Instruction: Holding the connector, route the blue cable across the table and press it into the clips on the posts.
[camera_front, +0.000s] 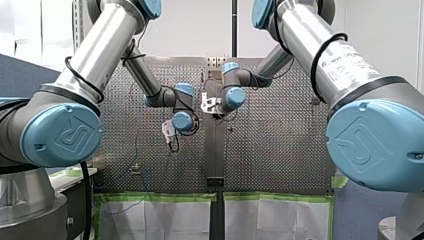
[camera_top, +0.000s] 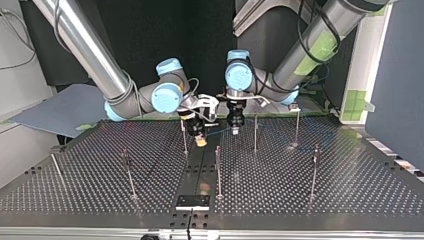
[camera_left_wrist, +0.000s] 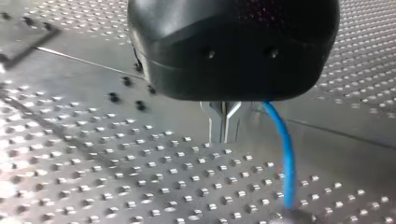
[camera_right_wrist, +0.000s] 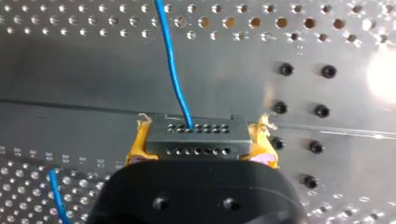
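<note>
- The right gripper (camera_right_wrist: 198, 145) is clenched on the connector (camera_right_wrist: 196, 135). The connector is a flat grey rectangular block with two rows of small round holes.
- Its yellow pads (camera_right_wrist: 138, 145), frayed at the upper corners, press on the block's two short ends.
- The blue cable (camera_right_wrist: 171, 60) is thin, smooth and round. It leaves one hole in the connector's upper row and runs straight ahead of the gripper over the perforated table (camera_right_wrist: 84, 88).
- The table is dull metal sheet. A plain unperforated strip crosses it, with black screw heads beside it.
- The left gripper (camera_left_wrist: 223, 127) has a rounded matt black body and two narrow metal fingers (camera_left_wrist: 215, 123) drawn together to a hairline.
- The cable hangs just beside those fingers and, as far as the left wrist view shows, not between them. Its lower end blurs out near the table.
- The top view shows the two grippers side by side at the table's middle seam. The yellow-tipped one is low over the surface, the black one is just to its right, and a faint blue line runs between them.
- Only the top view shows the posts (camera_top: 218, 170), thin upright metal rods standing well apart. Their clips are too small to make out.
- Only the front view shows green tape (camera_front: 160, 197) along the table's near edge.
</note>
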